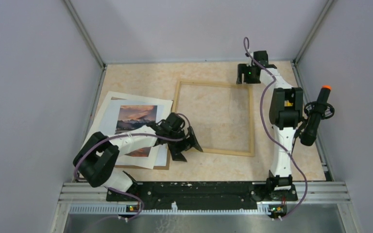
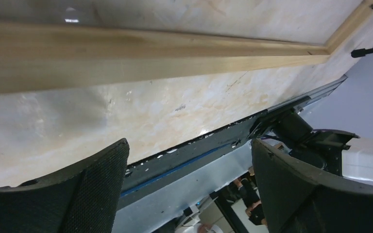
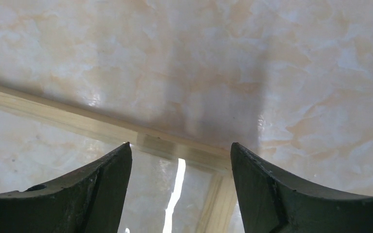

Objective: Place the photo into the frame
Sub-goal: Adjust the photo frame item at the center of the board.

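The frame (image 1: pixel 251 119), thin light wood, lies flat mid-table with bare tabletop showing through it. The photo (image 1: pixel 136 116), an orange and blue-grey landscape, rests among white sheets to the frame's left, and my left arm crosses its lower part. My left gripper (image 1: pixel 187 144) is open and empty just outside the frame's near-left corner. In the left wrist view one side of the frame (image 2: pixel 150 53) runs across above the open left gripper (image 2: pixel 189 143). My right gripper (image 1: pixel 246 73) is open over the frame's far-right corner. In the right wrist view that corner (image 3: pixel 213 160) lies below the right gripper (image 3: pixel 180 145).
A white mat (image 1: pixel 108 109) with a window lies over the photo, with a brown backing board (image 1: pixel 165 164) peeking out beneath it. A black handle with an orange tip (image 1: pixel 315 116) hangs beside the right arm. Grey walls close in the table on three sides.
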`<state>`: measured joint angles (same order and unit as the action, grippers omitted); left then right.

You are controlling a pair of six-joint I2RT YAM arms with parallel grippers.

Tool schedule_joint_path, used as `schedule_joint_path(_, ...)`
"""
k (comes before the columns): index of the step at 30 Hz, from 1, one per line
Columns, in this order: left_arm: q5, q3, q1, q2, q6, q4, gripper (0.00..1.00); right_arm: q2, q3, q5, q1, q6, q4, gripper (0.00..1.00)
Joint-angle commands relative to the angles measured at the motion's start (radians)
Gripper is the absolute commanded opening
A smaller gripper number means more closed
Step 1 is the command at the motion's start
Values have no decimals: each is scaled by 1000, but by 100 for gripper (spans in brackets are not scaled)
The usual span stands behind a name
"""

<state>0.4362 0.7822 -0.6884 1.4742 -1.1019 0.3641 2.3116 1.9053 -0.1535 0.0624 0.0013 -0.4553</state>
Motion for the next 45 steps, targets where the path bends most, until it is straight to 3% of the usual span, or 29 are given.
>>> schedule_joint_path(1,-110,-25,-72,-18,-238,-77,98,18,100,-67,20,72,-35,73)
schedule_joint_path(9,-190,-6,-84,131,-217,-221,98,103,148,-34,21,88,-136,73)
schedule_joint_path(18,-221,231,7,350,12,-211,96,-101,-244,-70,-72,222,-32,72)
schedule_joint_path(30,53,568,230,619,361,-177,92,-442,-685,17,-93,306,97,73)
schedule_joint_path(35,78,593,242,596,441,-149,93,-480,-618,135,-71,288,28,73)
schedule_joint_path(41,125,400,326,398,480,-192,98,-502,-457,406,43,240,-138,79)
schedule_joint_path(45,166,329,383,325,546,-141,98,-558,-441,465,50,224,-185,85)
